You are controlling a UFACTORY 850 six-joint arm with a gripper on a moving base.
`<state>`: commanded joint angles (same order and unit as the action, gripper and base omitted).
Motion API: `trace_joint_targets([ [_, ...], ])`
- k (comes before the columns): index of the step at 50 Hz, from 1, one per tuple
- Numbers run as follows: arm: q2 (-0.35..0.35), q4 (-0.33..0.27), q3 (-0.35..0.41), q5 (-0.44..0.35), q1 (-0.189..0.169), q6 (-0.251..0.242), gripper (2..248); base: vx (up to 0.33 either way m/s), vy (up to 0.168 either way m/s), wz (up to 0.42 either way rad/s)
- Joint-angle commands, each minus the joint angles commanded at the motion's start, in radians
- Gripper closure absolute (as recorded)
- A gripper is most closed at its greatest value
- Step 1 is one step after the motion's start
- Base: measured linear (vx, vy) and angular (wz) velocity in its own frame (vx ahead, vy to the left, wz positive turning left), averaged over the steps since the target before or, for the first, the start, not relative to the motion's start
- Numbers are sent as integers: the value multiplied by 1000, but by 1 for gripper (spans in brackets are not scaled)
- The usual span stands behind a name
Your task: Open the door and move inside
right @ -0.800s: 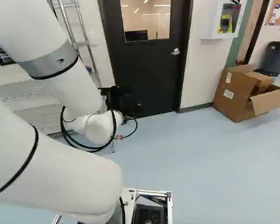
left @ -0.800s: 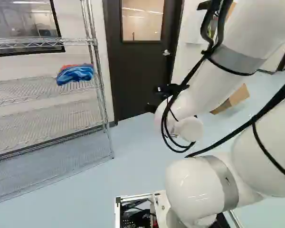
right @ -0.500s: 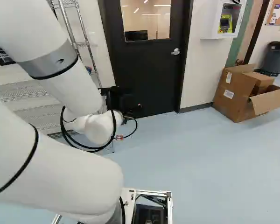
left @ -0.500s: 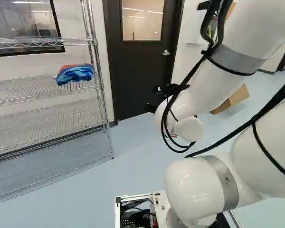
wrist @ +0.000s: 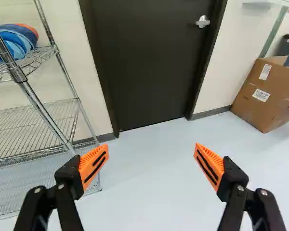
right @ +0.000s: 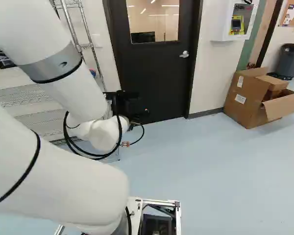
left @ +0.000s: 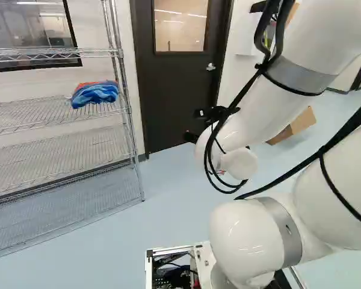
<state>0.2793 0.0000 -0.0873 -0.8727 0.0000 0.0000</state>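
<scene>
Door (left: pixel 174 90)'s top gets chopped off in every view, lol. Shelf (left: pixel 121 54) runs out of the left base view, where the arm (left: pixel 268 108) hides part of the box (left: pixel 301 122).

Rack (left: pixel 118 53) left of door (right: pixel 159 73), bundle (left: pixel 95 94) on rack; box (right: pixel 242 93) right of door, bin (right: pixel 289 59) behind box.

At the left of the left base view, a wire shelf (left: pixel 36 115) is holding a crumpled blue cloth (left: pixel 96 94), with an orange-red piece (left: pixel 83 85) (only partly showing) lying against it. The pale blue floor (right: pixel 201 156) is carrying an open cardboard box (right: pixel 242 100) at the right of the right base view and a gray bin (right: pixel 290 61) at its upper right.
</scene>
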Motion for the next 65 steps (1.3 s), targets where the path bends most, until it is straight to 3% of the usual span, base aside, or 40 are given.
trace_joint_targets([
  [65,0,0,0,0,0,0,3,144,-50,-3],
])
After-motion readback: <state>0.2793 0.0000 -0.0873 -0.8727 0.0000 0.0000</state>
